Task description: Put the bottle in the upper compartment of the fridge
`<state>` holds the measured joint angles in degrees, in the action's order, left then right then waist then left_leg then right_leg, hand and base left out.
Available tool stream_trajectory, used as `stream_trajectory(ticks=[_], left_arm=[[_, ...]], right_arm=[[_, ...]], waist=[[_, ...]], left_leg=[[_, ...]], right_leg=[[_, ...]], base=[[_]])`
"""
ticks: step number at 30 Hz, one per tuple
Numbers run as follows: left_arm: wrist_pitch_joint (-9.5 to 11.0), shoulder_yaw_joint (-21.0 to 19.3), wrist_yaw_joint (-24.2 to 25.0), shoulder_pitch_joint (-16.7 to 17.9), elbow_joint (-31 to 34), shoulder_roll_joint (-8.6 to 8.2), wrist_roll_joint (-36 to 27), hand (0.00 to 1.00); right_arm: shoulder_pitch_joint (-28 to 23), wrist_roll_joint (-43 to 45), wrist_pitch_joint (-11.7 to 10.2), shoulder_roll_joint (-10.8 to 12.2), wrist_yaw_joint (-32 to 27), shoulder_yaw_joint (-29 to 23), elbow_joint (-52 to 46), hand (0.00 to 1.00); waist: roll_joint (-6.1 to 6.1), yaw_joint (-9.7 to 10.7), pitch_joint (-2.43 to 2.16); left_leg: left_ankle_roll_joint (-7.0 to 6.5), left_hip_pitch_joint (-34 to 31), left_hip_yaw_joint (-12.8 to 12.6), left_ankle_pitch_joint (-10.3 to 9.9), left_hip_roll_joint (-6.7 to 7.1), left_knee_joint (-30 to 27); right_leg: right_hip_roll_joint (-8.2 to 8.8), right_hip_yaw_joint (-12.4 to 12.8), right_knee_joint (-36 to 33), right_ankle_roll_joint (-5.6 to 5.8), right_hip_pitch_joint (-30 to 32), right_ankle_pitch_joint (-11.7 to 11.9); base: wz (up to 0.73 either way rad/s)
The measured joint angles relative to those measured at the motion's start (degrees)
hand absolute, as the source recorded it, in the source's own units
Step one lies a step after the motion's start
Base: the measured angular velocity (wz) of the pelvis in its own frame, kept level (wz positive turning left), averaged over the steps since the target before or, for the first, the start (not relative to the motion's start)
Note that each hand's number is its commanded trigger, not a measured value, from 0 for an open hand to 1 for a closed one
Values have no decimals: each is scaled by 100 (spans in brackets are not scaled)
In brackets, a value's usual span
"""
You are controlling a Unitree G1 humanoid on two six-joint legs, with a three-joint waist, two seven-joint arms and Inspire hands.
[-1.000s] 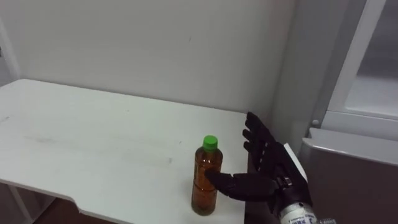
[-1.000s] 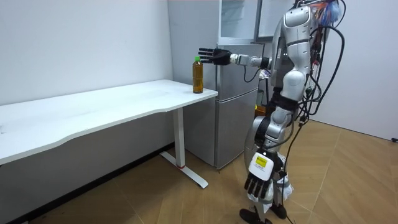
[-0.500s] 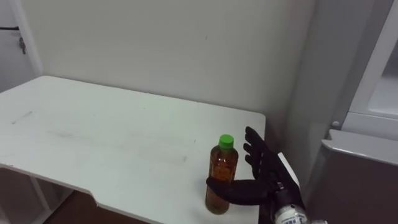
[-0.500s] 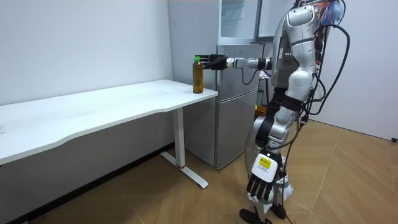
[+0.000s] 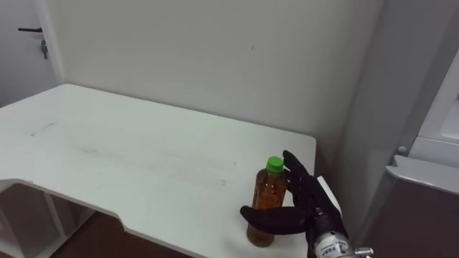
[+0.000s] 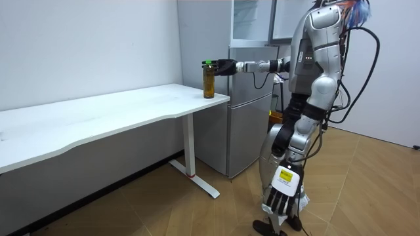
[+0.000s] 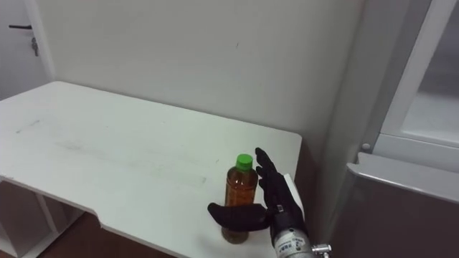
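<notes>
One hand brackets the bottle at the table's corner.
We see the right hand at the upright, green-capped bottle, thumb across its front, fingers straight beside it, unclasped. The bottle stands on the white table, near the fridge. The left hand hangs relaxed by the leg.

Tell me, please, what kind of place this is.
Likely a bare test room or office fitted for housework trials, not a home kitchen: a long white desk stands against a plain wall, a grey fridge stands beside it, and the floor is wood.
</notes>
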<state>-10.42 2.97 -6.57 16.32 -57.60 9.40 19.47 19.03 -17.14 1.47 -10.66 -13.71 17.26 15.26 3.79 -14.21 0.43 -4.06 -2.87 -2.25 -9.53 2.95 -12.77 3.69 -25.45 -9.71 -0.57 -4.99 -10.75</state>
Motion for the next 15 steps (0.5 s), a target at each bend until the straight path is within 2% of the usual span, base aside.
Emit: stream_trajectory(ticks=[7, 10, 11, 15], left_arm=[[-99, -15, -12, -4, 75, -1, 146, 0], [-125, -45, -12, -13, 74, -11, 148, 0], [-125, -43, -12, -18, 76, -22, 148, 0], [-119, -44, -20, 1, 101, -89, 147, 0]], right_arm=[[4, 185, 61, 21, -243, 161, 66, 0], [4, 161, 62, 182, -455, 163, 280, 0], [4, 156, 62, 247, -530, 168, 399, 0], [5, -79, 71, 259, -681, 174, 578, 0]], waist=[[28, -55, 13], [63, -71, 38], [68, -99, 40], [56, -247, 47]], left_leg=[[-2, -27, 24, 5, 10, 1], [-2, -40, 61, 5, 20, -5], [-3, -49, 72, 5, 21, -7], [-7, -61, 106, 2, 38, -9]], right_leg=[[-1, 6, 20, 19, 11, -17], [0, -12, 17, 23, 13, -19], [1, -12, 12, 23, 23, -19], [13, -12, -2, 27, 30, -19]], base=[[2], [5], [4], [2]])
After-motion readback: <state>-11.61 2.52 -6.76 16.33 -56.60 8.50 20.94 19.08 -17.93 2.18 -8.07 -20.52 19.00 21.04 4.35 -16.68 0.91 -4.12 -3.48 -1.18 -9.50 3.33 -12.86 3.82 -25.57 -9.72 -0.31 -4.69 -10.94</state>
